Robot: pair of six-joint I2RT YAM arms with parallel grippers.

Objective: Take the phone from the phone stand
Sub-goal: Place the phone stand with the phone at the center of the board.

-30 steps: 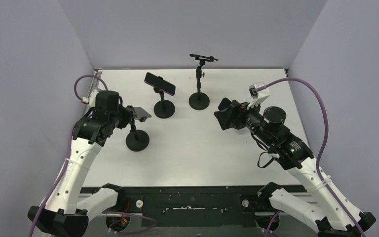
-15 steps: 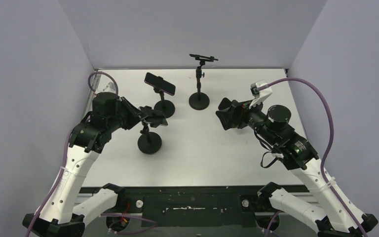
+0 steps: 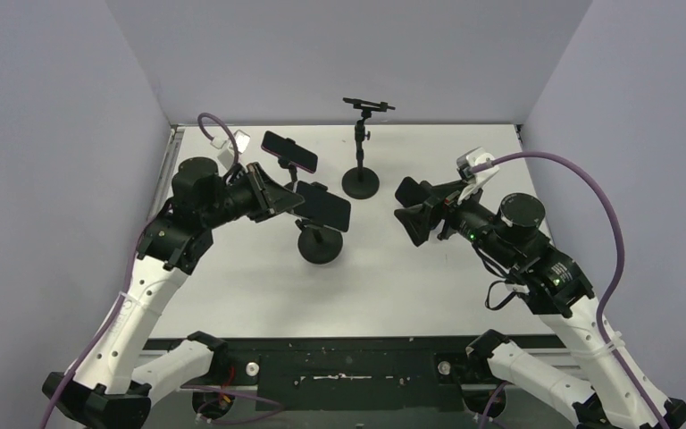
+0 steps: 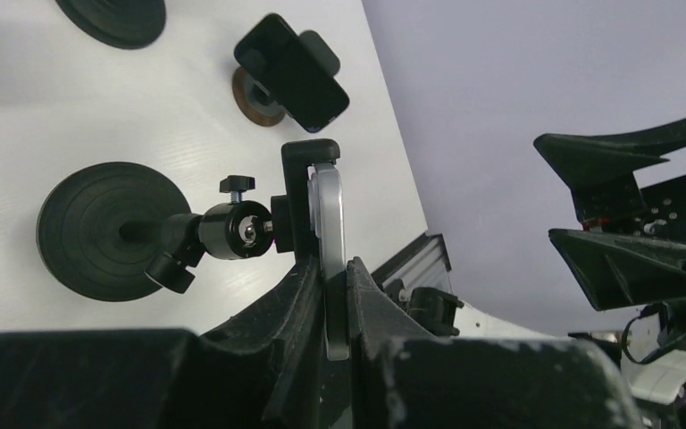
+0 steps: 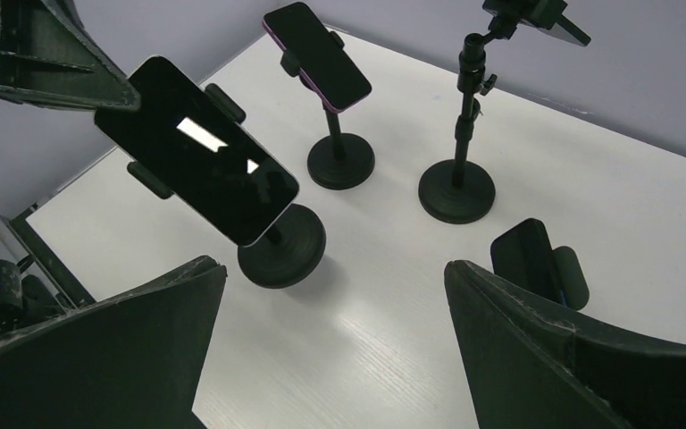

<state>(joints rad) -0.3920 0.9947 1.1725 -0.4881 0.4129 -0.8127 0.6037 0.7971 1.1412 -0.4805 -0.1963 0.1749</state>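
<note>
A black phone sits clamped in a short black phone stand near the table's middle. My left gripper is shut on the phone's left end. In the left wrist view the phone's silver edge runs between the closed fingers, with the stand's clamp and ball joint and round base beyond. My right gripper is open, facing the phone from the right, a gap apart. Through its wide-spread jaws the right wrist view shows the phone and the stand's base.
A second phone on a stand stands behind the held one. A tall stand with a phone on top is at the back centre. Another clamped phone shows beside my right finger. Side walls enclose the table.
My left arm has swung right, bringing the phone and its stand from the left side to the table's middle. The right gripper shifted slightly and stays open.
</note>
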